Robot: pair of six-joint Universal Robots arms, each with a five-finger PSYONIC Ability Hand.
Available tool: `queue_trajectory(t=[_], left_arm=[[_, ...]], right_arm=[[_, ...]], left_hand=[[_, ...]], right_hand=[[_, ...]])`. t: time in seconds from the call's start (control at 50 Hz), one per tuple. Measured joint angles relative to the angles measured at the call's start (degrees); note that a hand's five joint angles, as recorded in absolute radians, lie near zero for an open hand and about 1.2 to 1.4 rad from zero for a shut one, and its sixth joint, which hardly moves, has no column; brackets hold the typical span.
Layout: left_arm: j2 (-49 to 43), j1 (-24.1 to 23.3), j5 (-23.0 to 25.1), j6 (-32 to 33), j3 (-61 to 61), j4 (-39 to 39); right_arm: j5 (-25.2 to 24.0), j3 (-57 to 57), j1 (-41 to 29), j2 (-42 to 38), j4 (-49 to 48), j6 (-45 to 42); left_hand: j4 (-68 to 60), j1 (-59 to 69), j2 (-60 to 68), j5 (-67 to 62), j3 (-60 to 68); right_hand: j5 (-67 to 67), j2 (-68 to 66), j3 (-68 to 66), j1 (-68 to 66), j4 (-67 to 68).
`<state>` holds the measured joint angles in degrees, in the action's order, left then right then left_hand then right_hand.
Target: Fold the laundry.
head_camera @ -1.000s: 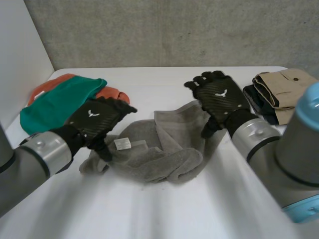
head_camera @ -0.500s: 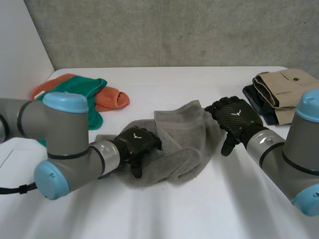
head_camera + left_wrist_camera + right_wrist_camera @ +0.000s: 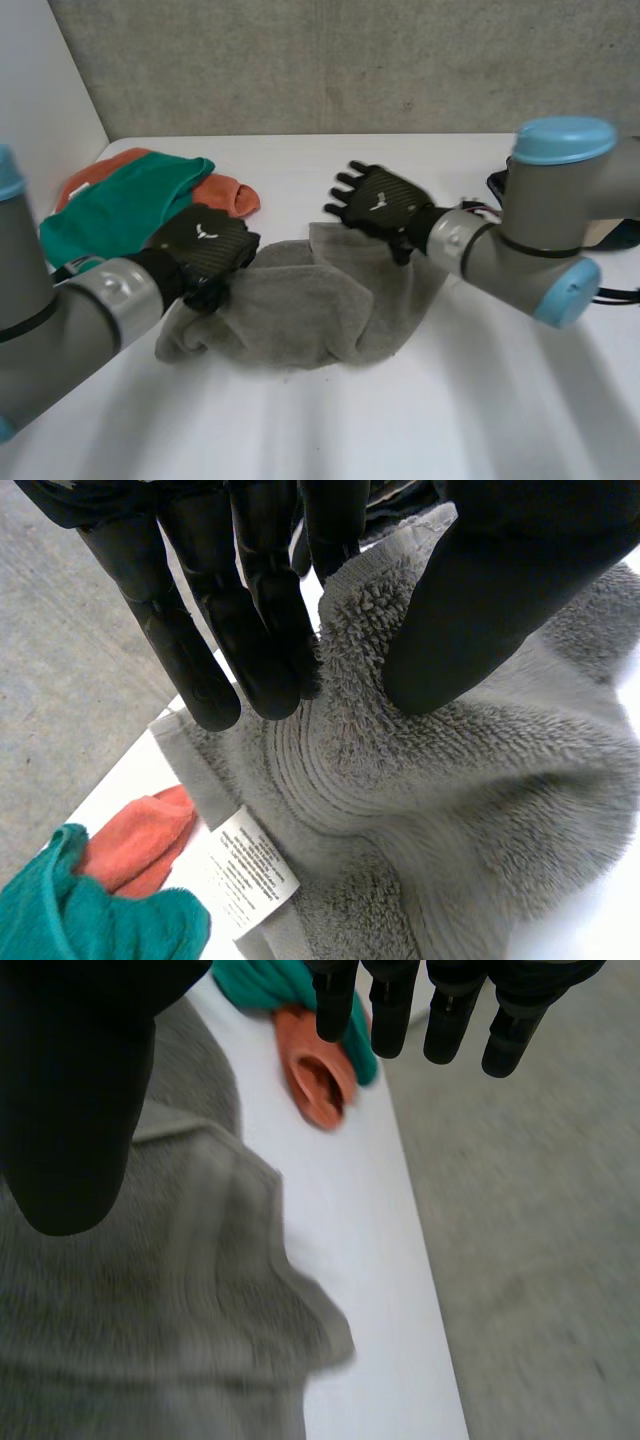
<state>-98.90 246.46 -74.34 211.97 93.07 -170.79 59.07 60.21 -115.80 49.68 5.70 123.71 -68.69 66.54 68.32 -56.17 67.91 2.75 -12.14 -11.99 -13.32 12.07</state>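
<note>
A crumpled grey towel [image 3: 310,310] lies in the middle of the white table [image 3: 450,400]. My left hand [image 3: 205,245] is at the towel's left edge. In the left wrist view its fingers [image 3: 255,630] and thumb [image 3: 480,600] pinch a raised fold of the towel [image 3: 450,780], near a white label [image 3: 250,870]. My right hand [image 3: 380,200] hovers over the towel's far corner, fingers straight and spread. In the right wrist view its fingertips [image 3: 450,1020] point past the towel's corner [image 3: 150,1310], touching nothing.
A green cloth [image 3: 120,205] and an orange cloth [image 3: 225,192] lie at the far left of the table, close behind my left hand. A grey wall [image 3: 350,60] closes the table's back edge. The table's front is bare.
My left hand drew back to the towel's left edge and closed on a fold of it. My right hand swung left to the towel's far corner, still open.
</note>
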Motion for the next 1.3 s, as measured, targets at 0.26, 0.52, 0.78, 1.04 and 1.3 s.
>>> queue_trajectory(t=[0.26,0.52,0.78,1.04,1.3], left_arm=[[14.0,5.7,4.3,3.3,13.7,-0.2],[12.7,9.5,7.2,0.2,7.0,-10.9],[12.0,9.1,5.2,-6.4,7.1,-14.0],[21.3,9.6,7.8,-6.3,17.5,-12.2],[28.5,10.0,10.4,-8.1,21.5,-10.9]], right_arm=[[-0.3,-11.3,-6.6,-15.3,0.5,-7.9],[6.0,-21.0,-4.7,-18.0,-8.7,-0.1],[9.1,-2.8,0.6,-1.8,-24.8,18.0],[-6.4,-3.8,2.3,-5.2,-6.8,11.9],[-9.1,-12.0,-2.5,-16.1,11.4,-3.5]], left_hand=[[0.0,0.0,0.0,0.0,0.2],[0.0,0.0,0.1,0.0,0.2],[0.0,0.0,0.1,0.0,0.2],[0.0,0.0,0.3,0.0,0.2],[0.0,0.0,0.3,0.0,0.2]], right_hand=[[14.6,-15.2,-15.1,-14.0,15.0],[54.4,-55.1,-55.9,-51.4,56.3],[26.5,-25.5,-26.7,-24.3,26.8],[0.1,-0.6,-0.8,-0.1,0.8],[24.8,-24.7,-25.2,-25.2,25.1]])
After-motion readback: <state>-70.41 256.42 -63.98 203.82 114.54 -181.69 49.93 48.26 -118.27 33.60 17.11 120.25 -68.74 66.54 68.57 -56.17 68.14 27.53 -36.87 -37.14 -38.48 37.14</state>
